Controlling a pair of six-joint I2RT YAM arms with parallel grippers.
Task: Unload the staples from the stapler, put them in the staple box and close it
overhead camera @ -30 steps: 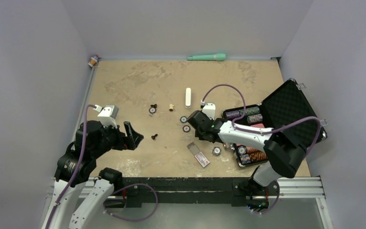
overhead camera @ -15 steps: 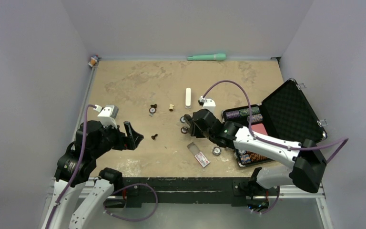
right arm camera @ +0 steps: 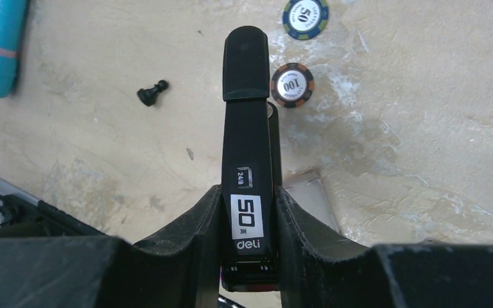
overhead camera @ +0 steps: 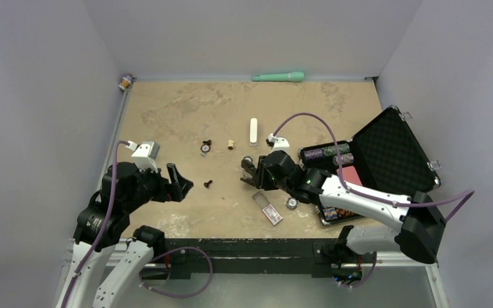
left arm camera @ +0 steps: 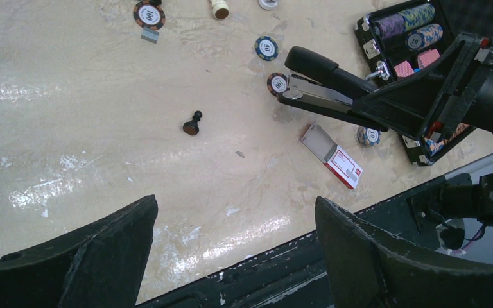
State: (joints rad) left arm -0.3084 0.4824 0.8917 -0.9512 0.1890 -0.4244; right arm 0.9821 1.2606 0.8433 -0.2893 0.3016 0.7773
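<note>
- Right gripper (right arm camera: 247, 221) is closed tight on the rear end of the stapler (right arm camera: 246, 122), one finger on each side.
- The stapler is mid-table (overhead camera: 186, 115), apparently held well above the surface. Its nose points toward the left arm and is near a 100 chip (right arm camera: 293, 85). The staple box (left arm camera: 334, 157) lies just beside it, on the near side.
- In the left wrist view the black top is slightly parted from the silvery rail but not swung open. No staples are visible.
- The rear grip leaves the nose and top free, probably so the other arm can lift the top.
- Left gripper (left arm camera: 234, 212) is spread wide and holds nothing. It hovers well apart on the left, facing the stapler, and looks ready to come in.
- Risk: the slim body could pivot in the pinch when pushed.
</note>
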